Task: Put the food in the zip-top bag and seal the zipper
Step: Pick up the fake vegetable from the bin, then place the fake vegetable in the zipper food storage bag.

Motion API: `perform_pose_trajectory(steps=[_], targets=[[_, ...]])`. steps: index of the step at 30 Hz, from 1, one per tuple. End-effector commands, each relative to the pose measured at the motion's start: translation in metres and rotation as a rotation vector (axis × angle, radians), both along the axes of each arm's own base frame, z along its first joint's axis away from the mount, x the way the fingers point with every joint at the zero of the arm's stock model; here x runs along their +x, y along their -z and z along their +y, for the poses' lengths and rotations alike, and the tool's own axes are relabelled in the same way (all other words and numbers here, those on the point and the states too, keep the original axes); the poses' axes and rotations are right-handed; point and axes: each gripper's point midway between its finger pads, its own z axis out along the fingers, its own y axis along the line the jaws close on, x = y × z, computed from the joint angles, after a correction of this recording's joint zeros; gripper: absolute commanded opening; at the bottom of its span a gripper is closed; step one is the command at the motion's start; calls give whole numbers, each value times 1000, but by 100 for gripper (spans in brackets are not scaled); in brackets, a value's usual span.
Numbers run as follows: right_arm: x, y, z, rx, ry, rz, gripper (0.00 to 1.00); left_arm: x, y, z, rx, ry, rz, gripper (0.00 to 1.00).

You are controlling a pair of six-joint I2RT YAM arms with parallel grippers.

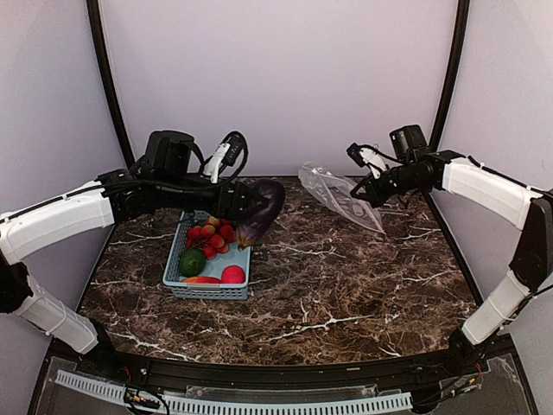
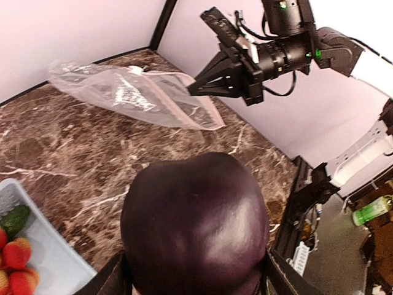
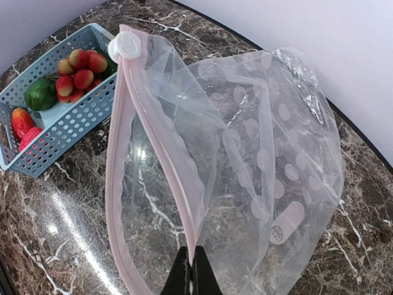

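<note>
My left gripper [image 1: 246, 207] is shut on the dark purple eggplant [image 1: 263, 210], held in the air just right of the basket; the eggplant [image 2: 195, 224] fills the lower middle of the left wrist view and hides part of the fingers. My right gripper [image 1: 367, 192] is shut on the pink zipper [image 3: 156, 144] edge of the clear spotted zip-top bag [image 1: 340, 196], holding it up at the back right with its mouth open toward the left. The bag [image 3: 258, 160] hangs open in the right wrist view, and it also shows in the left wrist view [image 2: 132, 95]. Red fruits [image 1: 212, 235], a green avocado [image 1: 193, 261] and an orange-red pepper [image 1: 201, 280] lie in the basket.
The light blue slotted basket [image 1: 209, 290] stands at the left middle of the dark marble table [image 1: 346, 285]. A white slider tab [image 3: 124, 45] sits at the far end of the zipper. The basket [image 3: 73, 126] also shows in the right wrist view.
</note>
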Motion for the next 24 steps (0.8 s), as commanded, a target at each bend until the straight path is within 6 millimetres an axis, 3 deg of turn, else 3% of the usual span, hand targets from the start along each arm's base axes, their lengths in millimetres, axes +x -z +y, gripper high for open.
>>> perform_pose_trajectory(steps=[1,4,7,9,11,17,24], targets=[[3,9,7,-24,46,84,0,-20,-23,-53,-220,140,44,44],[0,18,13,-30,48,124,0,-29,-26,-91,-284,195,70,43],[-4,14,20,-6,37,135,0,-27,-32,-116,-364,189,113,40],[-7,8,24,9,29,136,0,-19,-27,-129,-400,162,161,39],[-11,4,27,15,21,131,0,-7,-9,-142,-401,123,221,39],[-18,-1,26,29,28,133,0,15,24,-160,-393,40,319,37],[-23,-14,21,44,47,93,0,39,57,-163,-395,-72,408,36]])
